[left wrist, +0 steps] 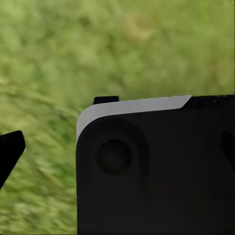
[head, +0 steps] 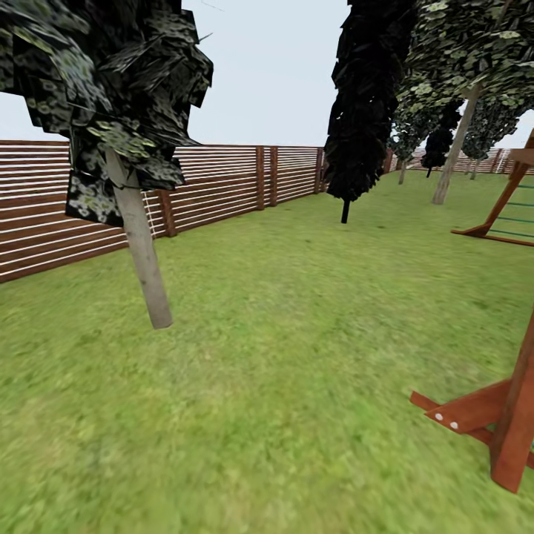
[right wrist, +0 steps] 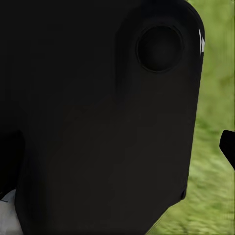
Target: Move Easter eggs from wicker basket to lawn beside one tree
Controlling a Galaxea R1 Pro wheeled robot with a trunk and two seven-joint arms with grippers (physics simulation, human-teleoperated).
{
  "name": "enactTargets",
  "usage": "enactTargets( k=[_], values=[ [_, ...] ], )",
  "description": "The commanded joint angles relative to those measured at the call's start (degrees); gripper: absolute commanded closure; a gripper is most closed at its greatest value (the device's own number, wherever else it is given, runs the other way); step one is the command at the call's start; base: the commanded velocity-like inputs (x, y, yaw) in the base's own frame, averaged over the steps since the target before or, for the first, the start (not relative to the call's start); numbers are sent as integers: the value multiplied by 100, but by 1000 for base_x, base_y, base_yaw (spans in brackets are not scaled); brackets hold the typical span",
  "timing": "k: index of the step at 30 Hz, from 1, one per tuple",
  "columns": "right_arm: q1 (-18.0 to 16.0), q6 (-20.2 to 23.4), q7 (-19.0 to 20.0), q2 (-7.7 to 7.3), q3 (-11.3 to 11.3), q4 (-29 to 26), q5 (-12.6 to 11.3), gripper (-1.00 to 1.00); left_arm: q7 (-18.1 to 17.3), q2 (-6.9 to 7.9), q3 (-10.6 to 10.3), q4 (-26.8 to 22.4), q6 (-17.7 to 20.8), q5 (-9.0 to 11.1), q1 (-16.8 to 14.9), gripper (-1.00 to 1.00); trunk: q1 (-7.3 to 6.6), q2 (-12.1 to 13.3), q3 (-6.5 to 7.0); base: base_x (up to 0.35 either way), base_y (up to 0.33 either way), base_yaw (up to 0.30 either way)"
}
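Claws tucked over grass, grip state impossible to tell; nearest tree (head: 141,252) left of centre on lawn (head: 282,386), basket unseen.

On the lawn (head: 282,356), a tree (head: 141,252) stands at ten o'clock before the fence (head: 222,185); a cypress (head: 363,111) at one o'clock; a wooden frame (head: 504,415) at four o'clock.

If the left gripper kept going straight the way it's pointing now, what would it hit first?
Probably the lawn: the left wrist view looks past a black robot part onto blurred grass, nothing else ahead. How far is unclear.
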Motion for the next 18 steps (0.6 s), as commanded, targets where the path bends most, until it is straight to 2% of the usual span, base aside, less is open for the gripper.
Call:
enactTargets(
  k=[1, 12, 18],
  values=[
    [1, -13, -3, 1, -4, -4, 1, -100, -2, 3, -9, 4, -17, -4, -3, -100, 3, -2, -5, 286, 196, -6],
    [1, -12, -3, 1, -4, -4, 1, -100, -2, 3, -8, 4, -18, -5, -3, -100, 3, -2, -4, 286, 196, -10],
    [1, -14, -3, -3, -4, -4, 1, -100, -2, 1, -10, 4, -18, -5, -3, -100, 3, -2, 3, 286, 196, -159]
  ],
)
